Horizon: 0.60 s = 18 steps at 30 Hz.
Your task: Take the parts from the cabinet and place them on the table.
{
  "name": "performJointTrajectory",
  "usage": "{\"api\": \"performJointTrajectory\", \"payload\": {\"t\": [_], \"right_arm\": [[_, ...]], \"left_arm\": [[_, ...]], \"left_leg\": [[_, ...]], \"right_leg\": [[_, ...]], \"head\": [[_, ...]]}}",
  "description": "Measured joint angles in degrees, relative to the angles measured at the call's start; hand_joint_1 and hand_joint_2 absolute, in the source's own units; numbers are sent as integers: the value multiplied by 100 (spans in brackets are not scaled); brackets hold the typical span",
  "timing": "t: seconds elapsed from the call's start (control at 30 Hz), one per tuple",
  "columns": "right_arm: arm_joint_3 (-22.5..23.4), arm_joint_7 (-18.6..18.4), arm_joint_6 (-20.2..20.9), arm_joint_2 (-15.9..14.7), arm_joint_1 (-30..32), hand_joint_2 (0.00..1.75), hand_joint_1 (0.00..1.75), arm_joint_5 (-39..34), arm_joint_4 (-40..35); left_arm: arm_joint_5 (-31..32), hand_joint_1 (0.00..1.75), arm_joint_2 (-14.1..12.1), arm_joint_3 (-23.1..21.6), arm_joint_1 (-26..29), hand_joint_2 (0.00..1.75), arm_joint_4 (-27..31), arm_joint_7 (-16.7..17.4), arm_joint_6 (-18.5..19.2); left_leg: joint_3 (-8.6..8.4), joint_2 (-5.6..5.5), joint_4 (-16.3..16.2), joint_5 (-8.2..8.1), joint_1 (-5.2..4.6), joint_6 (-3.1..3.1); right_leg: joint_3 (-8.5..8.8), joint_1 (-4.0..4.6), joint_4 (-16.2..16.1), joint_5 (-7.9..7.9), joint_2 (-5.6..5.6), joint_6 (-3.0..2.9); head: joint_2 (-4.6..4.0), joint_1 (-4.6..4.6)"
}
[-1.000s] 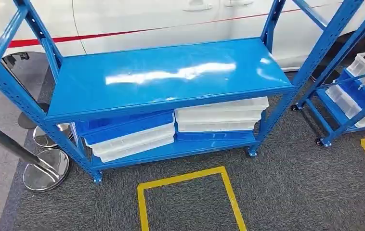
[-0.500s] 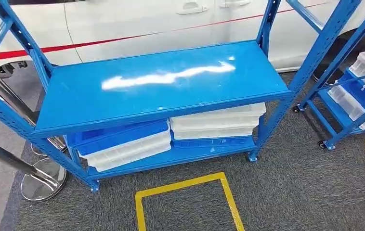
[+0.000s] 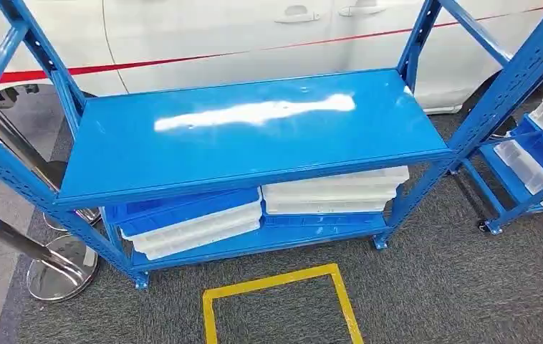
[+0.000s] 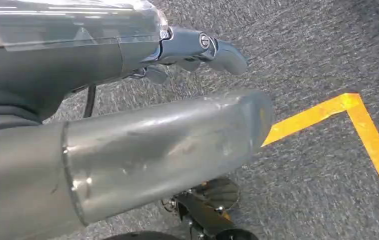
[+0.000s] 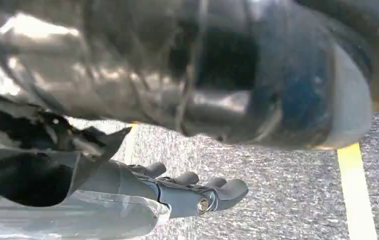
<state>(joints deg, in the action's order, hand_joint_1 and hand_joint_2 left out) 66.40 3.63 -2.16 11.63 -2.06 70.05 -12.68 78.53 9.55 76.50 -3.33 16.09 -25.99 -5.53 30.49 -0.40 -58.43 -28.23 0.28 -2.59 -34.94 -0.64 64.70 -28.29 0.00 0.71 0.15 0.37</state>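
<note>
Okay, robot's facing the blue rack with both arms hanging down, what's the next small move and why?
Probably step closer onto the yellow floor square. The trays sit on the lower shelf of the blue rack, and the left robot hand and right robot hand hang empty over the carpet.

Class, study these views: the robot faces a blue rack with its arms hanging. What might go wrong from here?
1. The white trays lie low under the top shelf; reaching in may knock an arm against its edge.
2. The stanchion base stands near the rack's corner, a possible trip.
3. The left hand and right hand hang empty, far from the trays.
</note>
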Motion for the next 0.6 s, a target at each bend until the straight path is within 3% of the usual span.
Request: {"api": "performJointTrajectory", "payload": {"t": [0.03, 0.07, 0.17, 0.2, 0.23, 0.27, 0.33, 0.37, 0.4, 0.43, 0.5, 0.53, 0.57, 0.6], "right_arm": [[4, 0, 0, 0, 10, 0, 0, 2, 0], [11, 0, 6, -2, 3, 0, 0, 9, 0], [11, 4, 9, 0, -10, 0, 0, 79, 0], [11, 4, 11, 11, -6, 0, 0, 112, 0], [11, 4, 9, 13, 6, 0, 0, 127, 0], [11, 4, 9, 13, 7, 0, 0, 129, 0], [11, 4, 9, 20, 4, 0, 0, 138, 0], [11, 2, 9, 20, 2, 0, 0, 138, 0], [11, -4, 9, 22, 4, 0, 0, 138, 0], [11, -7, 9, 20, 5, 0, 0, 138, 0], [11, -13, 11, 26, 9, 0, 0, 138, 0], [11, -15, 11, 26, 9, 0, 0, 138, 0], [11, -24, 11, 26, 13, 0, 0, 138, 0], [11, -28, 11, 26, 12, 0, 0, 138, 0]], "left_arm": [[2, 0, 5, -2, 3, 0, 0, 0, -11], [4, 0, 7, -2, -14, 0, 0, -2, -24], [9, 0, 7, -2, -14, 0, 0, -11, -50], [15, 0, 0, -2, -18, 0, 2, -13, -55], [20, 0, -2, -2, -17, 0, 2, -20, -59], [22, 0, 0, -2, -20, 0, 2, -20, -66], [31, 0, 0, -2, -18, 0, 2, -20, -66], [31, 0, 2, -2, -16, 0, 2, -18, -66], [31, 0, 2, -2, -5, 0, 2, -15, -66], [31, 0, 0, -2, 4, 0, 2, -11, -66], [31, 0, -2, -2, 3, 0, 2, -7, -66], [33, 0, -2, -2, -5, 0, 2, -7, -66], [33, 0, -2, -2, -24, 0, 2, -4, -66], [37, 0, -2, -2, -58, 0, 2, -2, -66]], "left_leg": [[18, 0, 0, -30, 1, 22], [10, -1, -41, -71, -47, 73], [-7, -14, 20, -67, -10, 146], [-29, -28, 8, -95, -41, 190], [-17, -11, -93, -160, -17, 219], [115, 3, -356, -333, -9, 249], [575, 3, -1223, -739, 20, 300], [772, 4, -1568, -834, 36, 324], [850, 6, -1667, -784, 48, 338], [804, 13, -1523, -611, 61, 352], [414, 98, -666, -54, 78, 356], [210, 313, -238, 143, 74, 329], [159, 564, -69, 64, -2, 316], [142, 483, -57, 59, -1, 220]], "right_leg": [[128, 13, -388, 145, 0, -46], [171, 56, -486, 77, 1, -69], [179, 73, -485, 68, 1, -118], [219, 6, -561, 94, -20, -158], [260, -3, -608, 104, -57, -181], [283, -5, -629, 95, -90, -231], [289, -4, -626, 74, -163, -258], [296, -3, -624, 59, -205, -257], [310, -3, -623, 44, -238, -253], [333, -5, -621, 26, -278, -250], [398, -18, -606, -30, -376, -212], [437, -12, -603, -57, -423, -175], [459, 42, -576, -93, -457, -124], [455, 46, -579, -104, -496, -86]], "head": [[0, 0], [0, 0], [0, 0], [0, -2], [0, -2], [0, -7], [0, -4], [0, -4], [0, -4], [0, -4], [0, -4], [0, -4], [0, -4], [0, 2]]}}
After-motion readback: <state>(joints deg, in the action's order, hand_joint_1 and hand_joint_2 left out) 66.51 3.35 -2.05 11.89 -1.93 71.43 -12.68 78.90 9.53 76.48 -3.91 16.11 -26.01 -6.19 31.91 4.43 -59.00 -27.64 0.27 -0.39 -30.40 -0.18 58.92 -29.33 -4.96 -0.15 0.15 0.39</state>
